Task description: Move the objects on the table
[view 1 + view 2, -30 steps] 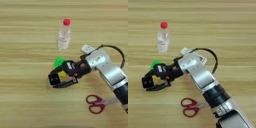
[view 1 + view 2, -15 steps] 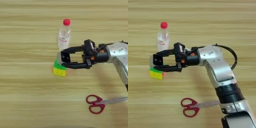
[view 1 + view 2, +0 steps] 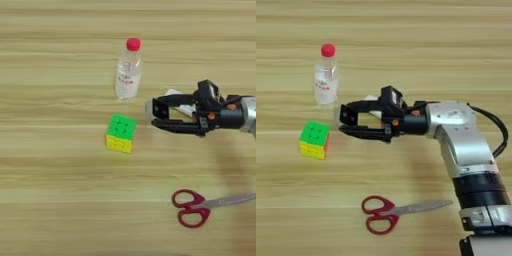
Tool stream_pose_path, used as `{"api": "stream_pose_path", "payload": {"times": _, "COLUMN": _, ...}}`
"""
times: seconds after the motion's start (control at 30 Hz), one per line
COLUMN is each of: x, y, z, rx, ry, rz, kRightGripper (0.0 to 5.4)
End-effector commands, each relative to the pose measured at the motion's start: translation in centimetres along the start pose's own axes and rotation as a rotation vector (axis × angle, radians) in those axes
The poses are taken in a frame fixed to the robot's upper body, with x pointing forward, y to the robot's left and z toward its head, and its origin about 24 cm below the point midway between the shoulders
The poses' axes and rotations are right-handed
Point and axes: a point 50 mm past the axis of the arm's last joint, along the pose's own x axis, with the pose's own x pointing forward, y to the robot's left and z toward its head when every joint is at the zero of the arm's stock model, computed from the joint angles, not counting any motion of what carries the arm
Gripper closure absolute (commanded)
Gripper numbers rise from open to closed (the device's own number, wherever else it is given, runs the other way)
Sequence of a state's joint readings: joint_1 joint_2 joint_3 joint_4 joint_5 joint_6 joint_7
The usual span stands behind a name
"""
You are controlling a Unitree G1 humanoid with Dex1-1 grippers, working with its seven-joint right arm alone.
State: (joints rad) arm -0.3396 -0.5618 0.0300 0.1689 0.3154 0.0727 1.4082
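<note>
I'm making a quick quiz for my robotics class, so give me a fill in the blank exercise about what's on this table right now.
1. The clear plastic bottle has a ____ cap.
2. The top face of the puzzle cube is ____.
3. The red-handled scissors lie ____ from the camera than the black two-fingered gripper.
4. The gripper's fingers are partly ____.

Missing words: red; green; farther; open
</note>
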Motion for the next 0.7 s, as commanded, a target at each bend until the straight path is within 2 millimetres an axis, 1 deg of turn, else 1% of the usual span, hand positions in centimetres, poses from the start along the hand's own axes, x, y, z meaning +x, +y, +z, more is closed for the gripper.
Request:
{"api": "stream_pose_path", "payload": {"times": 0.03, "x": -1.8, "y": -1.3, "z": 0.5, "rx": -0.085, "ry": 0.106, "rz": -0.056, "kRightGripper": 2.93}}
{"api": "stream_pose_path", "payload": {"times": 0.13, "x": -2.1, "y": -1.3, "z": -1.0, "rx": -0.085, "ry": 0.191, "rz": -0.061, "kRightGripper": 2.93}}
{"api": "stream_pose_path", "payload": {"times": 0.33, "x": -2.9, "y": -2.0, "z": -2.7, "rx": -0.075, "ry": 0.289, "rz": -0.106, "kRightGripper": 2.93}}
{"api": "stream_pose_path", "payload": {"times": 0.7, "x": -3.1, "y": -2.5, "z": -4.9, "rx": -0.081, "ry": 0.429, "rz": -0.134, "kRightGripper": 2.93}}
